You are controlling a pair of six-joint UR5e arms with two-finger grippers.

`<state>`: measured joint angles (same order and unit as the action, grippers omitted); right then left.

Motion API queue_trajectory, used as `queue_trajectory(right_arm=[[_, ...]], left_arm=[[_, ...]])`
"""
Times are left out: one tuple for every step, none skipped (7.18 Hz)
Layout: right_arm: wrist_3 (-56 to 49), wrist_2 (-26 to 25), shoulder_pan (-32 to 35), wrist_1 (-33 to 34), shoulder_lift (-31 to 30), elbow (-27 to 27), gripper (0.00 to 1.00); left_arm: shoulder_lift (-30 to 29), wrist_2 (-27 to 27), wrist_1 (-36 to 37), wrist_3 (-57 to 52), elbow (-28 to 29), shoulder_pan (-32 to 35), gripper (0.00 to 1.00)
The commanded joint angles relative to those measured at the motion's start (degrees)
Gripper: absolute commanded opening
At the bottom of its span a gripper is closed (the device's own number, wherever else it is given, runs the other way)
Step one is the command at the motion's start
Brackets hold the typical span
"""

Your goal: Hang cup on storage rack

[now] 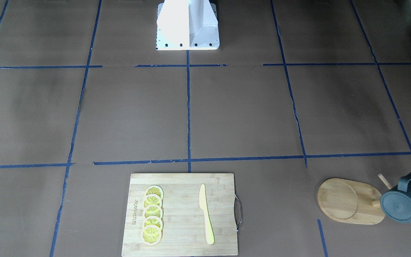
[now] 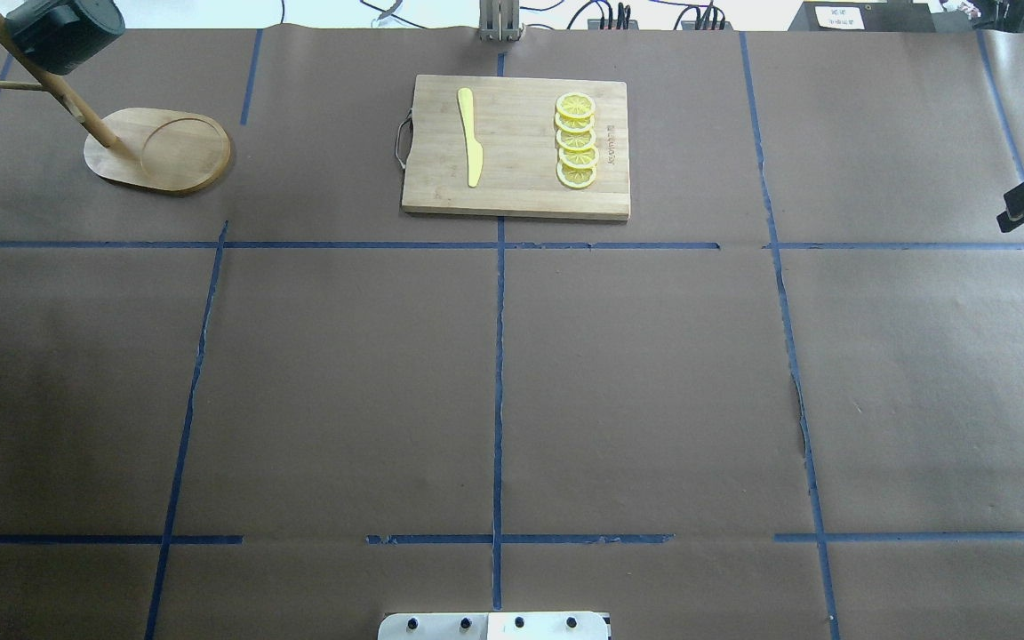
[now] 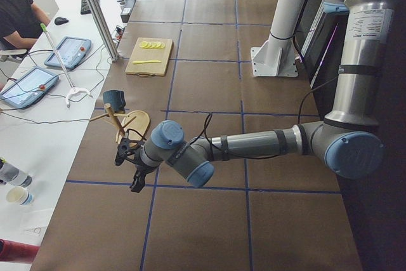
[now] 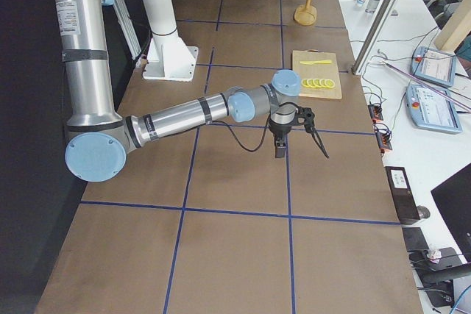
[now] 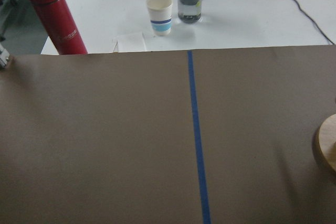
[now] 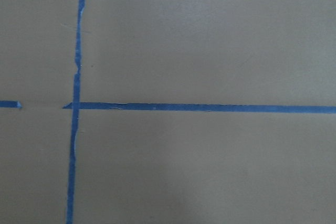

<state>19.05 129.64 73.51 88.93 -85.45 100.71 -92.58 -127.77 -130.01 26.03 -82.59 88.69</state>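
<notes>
A burnt-in brand mark runs along the cutting board (image 1: pixel 180 214), just beside the lemon slices (image 1: pixel 152 216), too small to read. Pale lettering on the red flask (image 5: pixel 55 17) is blurred.

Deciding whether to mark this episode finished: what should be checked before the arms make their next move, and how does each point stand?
1. Cup off the table and hanging on the storage rack: ok.
2. Handle fully seated over a peg: cannot tell, the cup hides the contact.
3. Rack upright with its base flat on the table: ok.
4. Right gripper open, empty and far from the rack: ok.
5. Left gripper open or shut: open; it shows only in the side view, close to the rack.
6. Cutting board clear of both arms: ok.
</notes>
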Motion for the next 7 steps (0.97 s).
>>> queue_trajectory(right_arm=[[-9.7, 2.18, 2.86, -0.16, 0.81, -8.83, 0.99], [-11.13, 2.28, 4.61, -0.16, 0.9, -10.17, 0.99], [-14.36, 2.8, 6.63, -0.07, 0.9, -11.58, 0.99], [-17.96, 4.02, 7.78, -0.5, 0.12, -13.85, 0.99], [-20.17, 5.08, 8.49, -0.59, -0.07, -14.75, 0.99], [-20.46, 6.75, 10.15, -1.64, -0.42, -13.01, 0.99], [-20.46, 7.63, 11.3, -0.95, -1.03, -9.6, 0.99]], left_arm=[[6.24, -5.39, 14.95, -1.95, -10.39, 0.7, 1.0], [6.53, -7.56, 15.57, -3.26, -10.49, -3.14, 0.99], [7.66, -11.32, 19.93, -7.97, -11.27, -4.22, 0.98], [7.93, -11.45, 23.98, -11.58, -12.15, -5.19, 0.98], [7.41, -11.36, 25.06, -13.45, -11.46, -5.98, 0.98], [7.24, -11.36, 26.2, -14.07, -11.98, -6.6, 0.99], [7.58, -11.8, 28.56, -17.21, -13.2, -6.87, 1.0]])
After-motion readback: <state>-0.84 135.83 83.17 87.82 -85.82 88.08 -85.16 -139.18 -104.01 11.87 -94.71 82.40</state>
